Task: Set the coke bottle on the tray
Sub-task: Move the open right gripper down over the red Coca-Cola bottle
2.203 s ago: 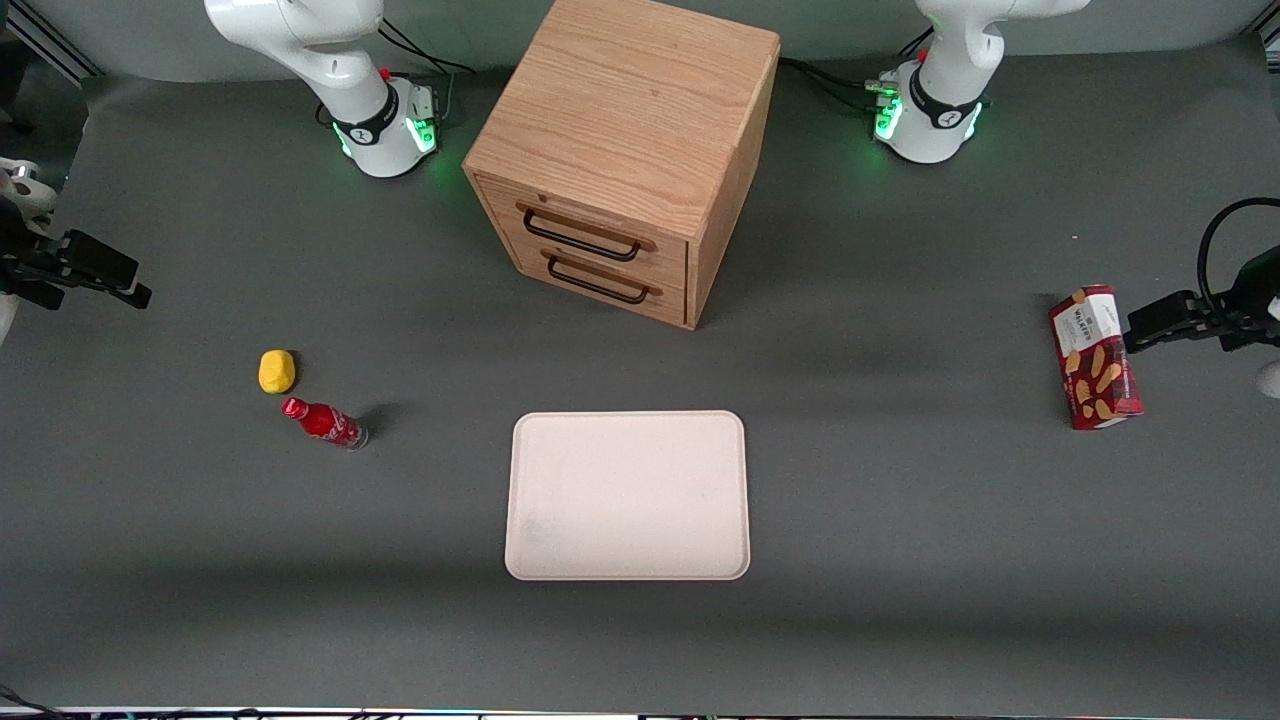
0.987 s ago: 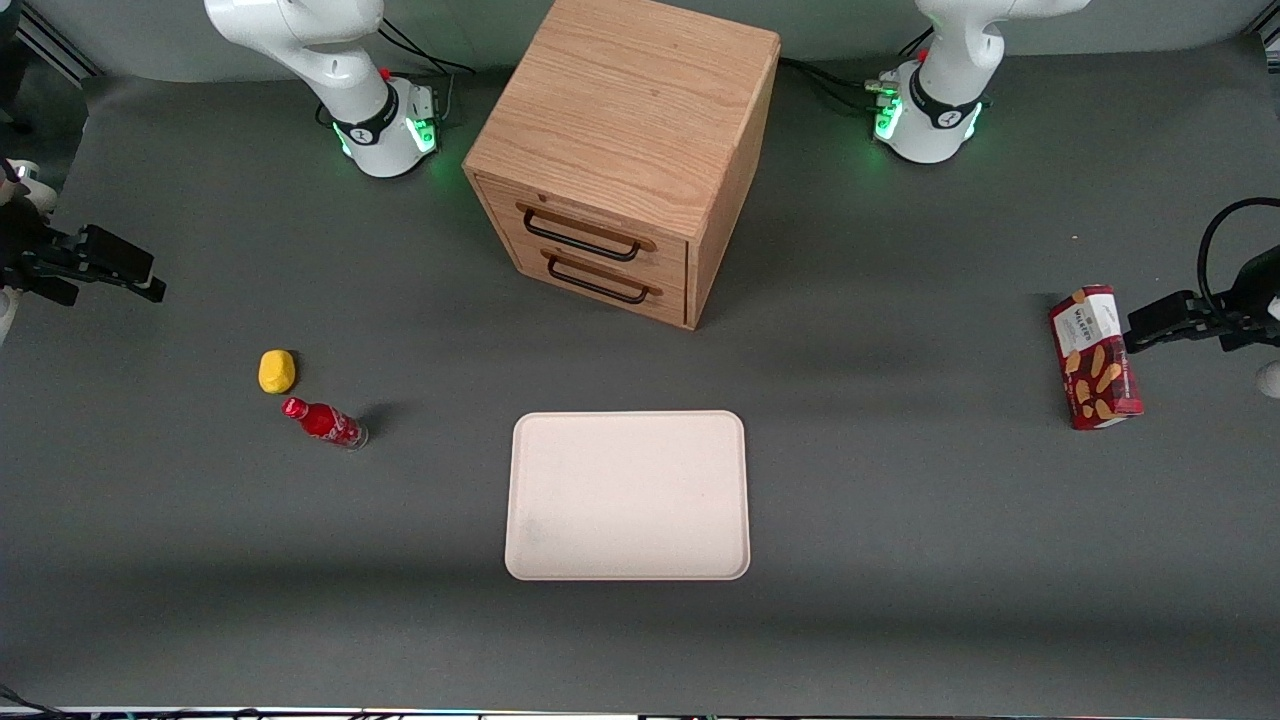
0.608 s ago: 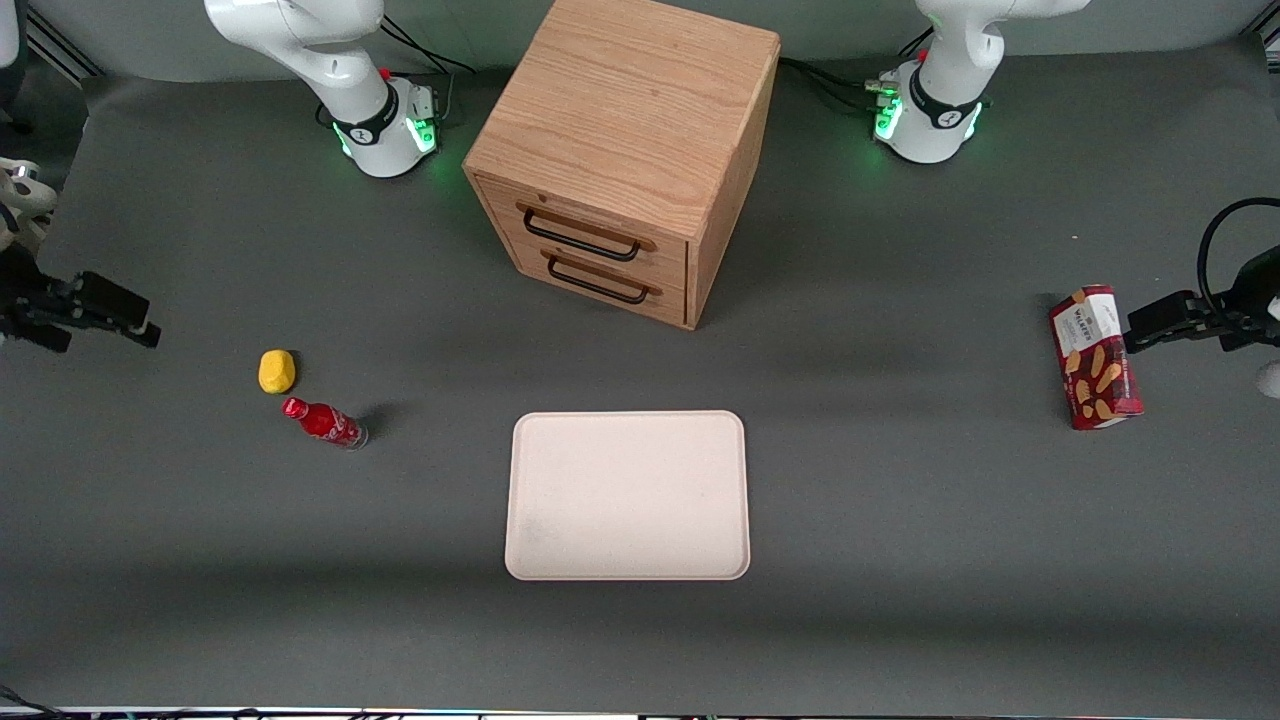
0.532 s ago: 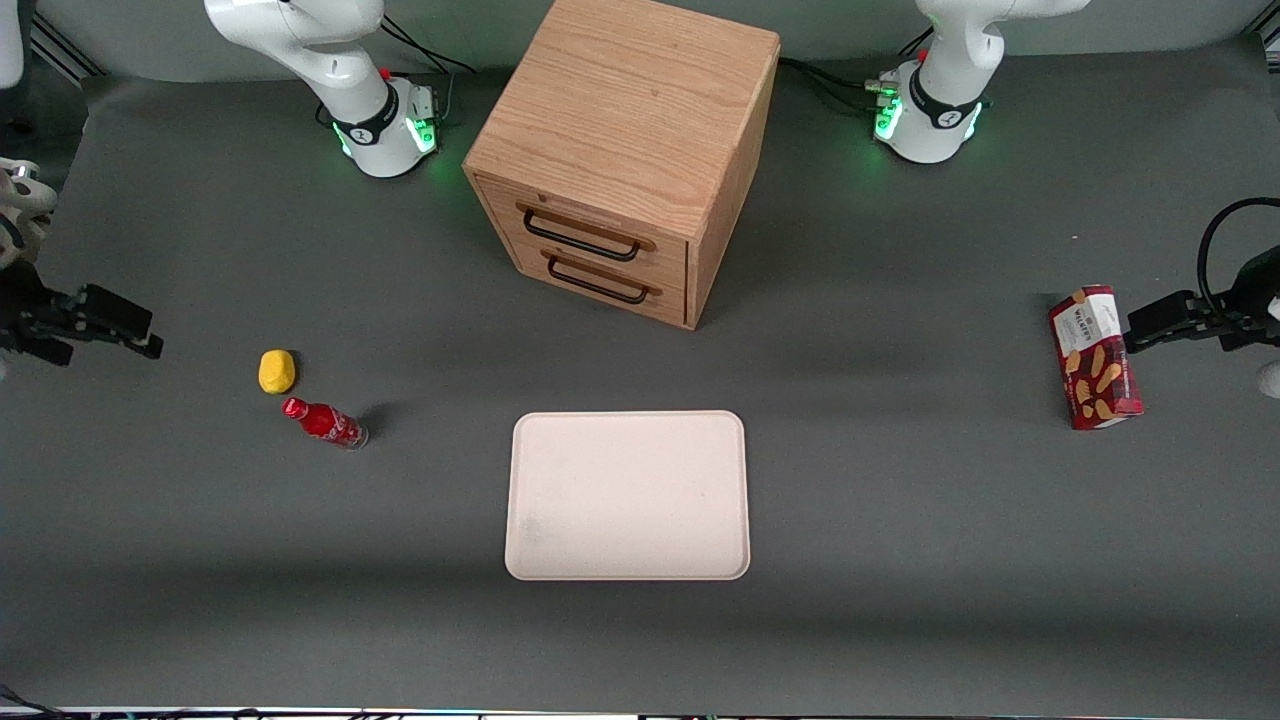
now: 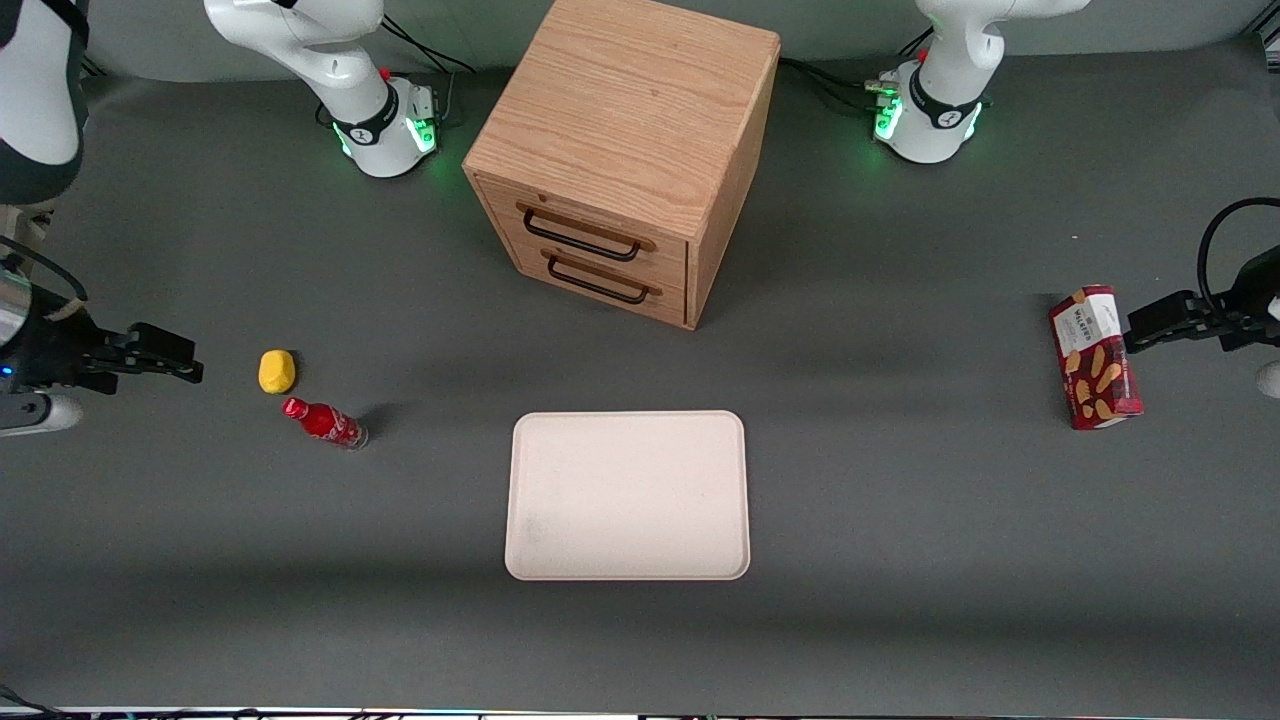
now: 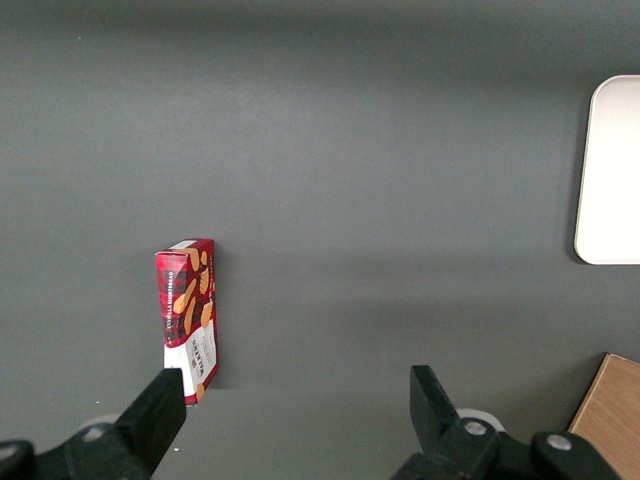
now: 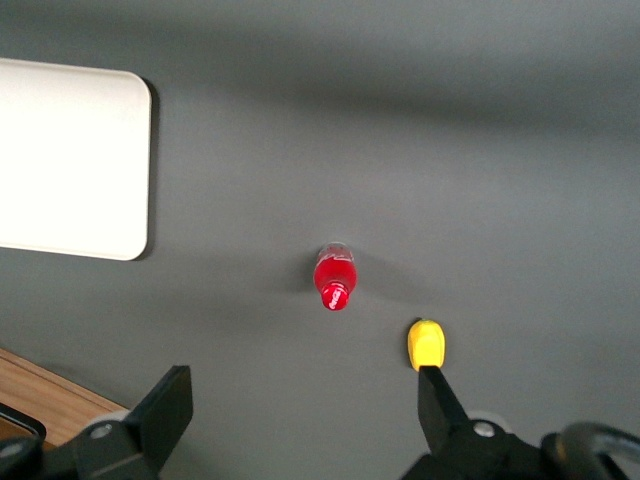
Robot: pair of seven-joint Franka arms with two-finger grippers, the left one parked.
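Coke bottle (image 5: 324, 422) stands on table beside yellow lump (image 5: 277, 371); gripper (image 5: 185, 368) near it, fingers spread, empty.

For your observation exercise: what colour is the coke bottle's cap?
Red, like the coke bottle itself; clearest in the right wrist view.

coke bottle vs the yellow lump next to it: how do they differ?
Colour: the coke bottle is red with a red cap; the yellow lump is plain yellow.
Shape: the coke bottle is slim and long; the yellow lump is short and rounded.
Position: the coke bottle sits nearer the front camera and the tray than the yellow lump.
Shared: both rest on the table, untouched; the gripper hovers apart, jaws open.
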